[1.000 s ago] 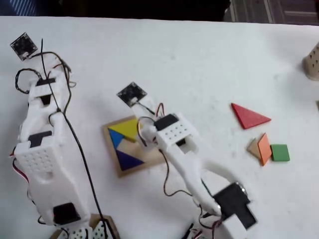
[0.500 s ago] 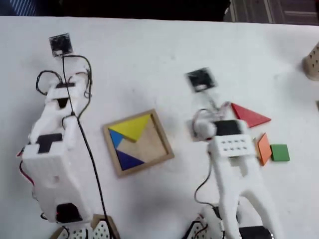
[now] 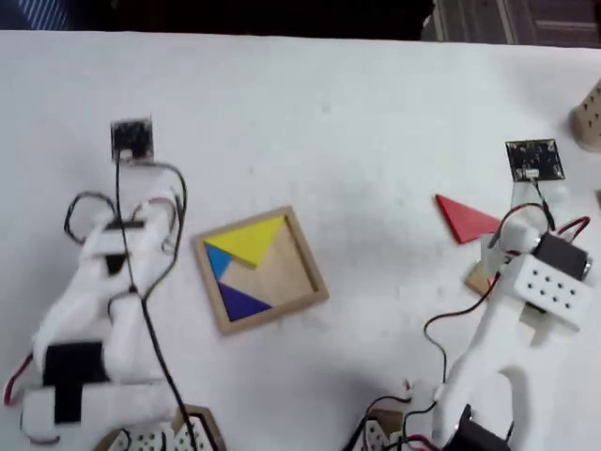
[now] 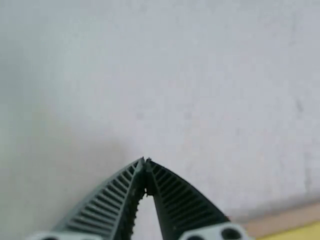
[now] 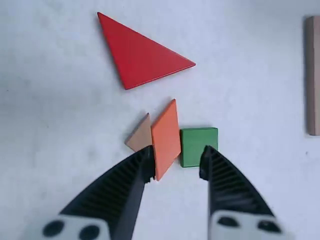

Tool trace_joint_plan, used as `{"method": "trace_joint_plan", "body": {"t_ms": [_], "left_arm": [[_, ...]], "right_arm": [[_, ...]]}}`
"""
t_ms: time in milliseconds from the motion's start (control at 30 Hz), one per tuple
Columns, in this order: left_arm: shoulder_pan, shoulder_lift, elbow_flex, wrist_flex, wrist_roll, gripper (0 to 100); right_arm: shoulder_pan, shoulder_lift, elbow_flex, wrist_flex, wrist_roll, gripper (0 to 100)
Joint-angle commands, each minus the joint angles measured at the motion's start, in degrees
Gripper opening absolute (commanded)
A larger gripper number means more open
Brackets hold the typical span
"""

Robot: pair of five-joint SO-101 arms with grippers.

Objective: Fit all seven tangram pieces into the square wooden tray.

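The square wooden tray point(image 3: 314, 273) lies mid-table with a yellow triangle point(image 3: 249, 240), a small light-blue triangle point(image 3: 218, 261) and a dark-blue triangle point(image 3: 242, 303) in it. To its right lies a red triangle point(image 3: 460, 218) on the table. My right arm point(image 3: 540, 287) is above the other loose pieces. Its open gripper point(image 5: 176, 159) hovers over an orange parallelogram point(image 5: 166, 139), with a green square point(image 5: 198, 146) and a tan triangle point(image 5: 140, 136) touching its sides; the red triangle point(image 5: 140, 55) lies beyond. My left gripper point(image 4: 145, 169) is shut and empty over bare table beside the tray's edge point(image 4: 280, 222).
A beige perforated object point(image 3: 589, 117) stands at the table's right edge. A wooden strip point(image 5: 313, 75) lies past the green square. Cables trail along the left arm point(image 3: 103, 272). White table stretches behind the tray.
My right arm swung right from over the tray to above the loose pieces, now covering the orange and green ones in the high view. The left arm shifted right and nearer.
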Motion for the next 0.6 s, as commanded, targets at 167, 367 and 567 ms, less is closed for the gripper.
{"method": "trace_joint_plan", "body": {"t_ms": [167, 367, 567], "left_arm": [[-1.6, -17.5, 11.4, 0.0, -1.9, 2], [-1.6, -18.2, 11.6, 0.0, -9.9, 2], [-1.3, -18.2, 11.3, 0.0, -10.5, 3]], "right_arm": [[-1.1, 22.9, -20.4, -0.1, 19.7, 20.7], [-5.0, 40.6, -37.0, 6.0, 33.9, 20.7], [-10.8, 51.8, -50.9, 13.7, 34.3, 21.0]]}}
